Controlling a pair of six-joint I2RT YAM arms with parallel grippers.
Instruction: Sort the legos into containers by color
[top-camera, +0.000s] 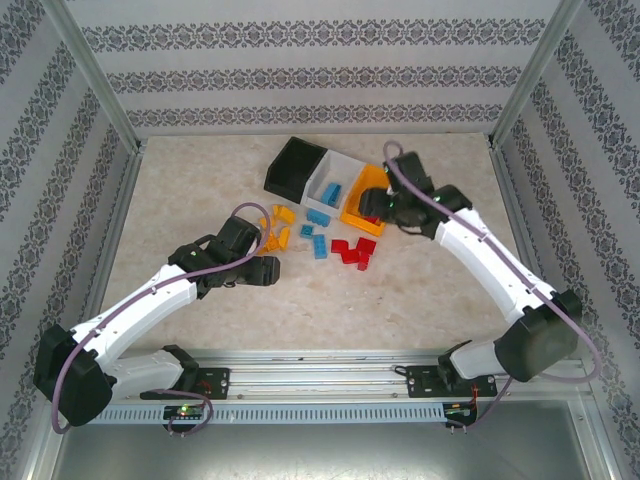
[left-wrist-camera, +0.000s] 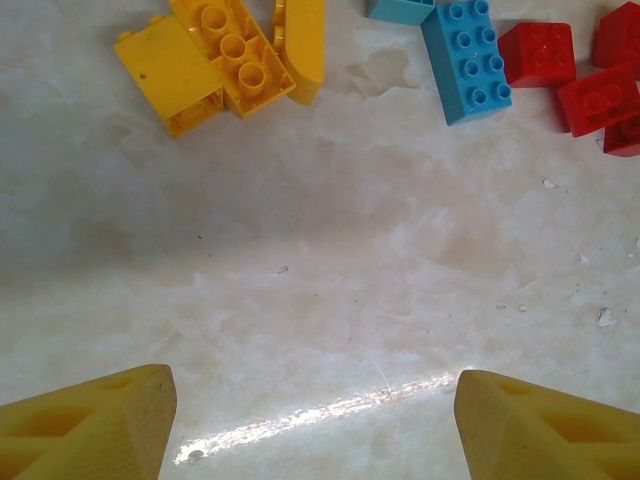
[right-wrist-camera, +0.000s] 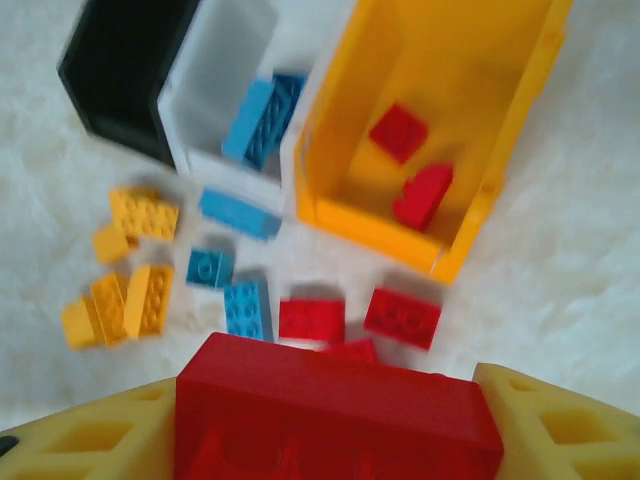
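Observation:
My right gripper (right-wrist-camera: 335, 405) is shut on a red lego (right-wrist-camera: 340, 385), held above the table near the orange-yellow container (right-wrist-camera: 450, 60), which has two red bricks (right-wrist-camera: 398, 132) in it. Beside it, the white container (right-wrist-camera: 220, 70) holds blue bricks (right-wrist-camera: 262, 118), and the black container (right-wrist-camera: 120, 70) stands at the end of the row. Open over bare table, my left gripper (left-wrist-camera: 315, 400) has nothing between its fingers. Ahead of it lie loose yellow legos (left-wrist-camera: 215, 60), blue ones (left-wrist-camera: 468, 60) and red ones (left-wrist-camera: 540, 52). From above, the left gripper (top-camera: 272, 268) is short of the pile and the right gripper (top-camera: 378, 205) is by the orange-yellow container (top-camera: 352, 215).
The loose bricks lie in three groups in front of the containers: yellow (top-camera: 283, 225), blue (top-camera: 318, 240), red (top-camera: 352, 250). Patterned walls and metal posts enclose the marble table (top-camera: 420, 290). The arm bases sit on a rail at the near edge.

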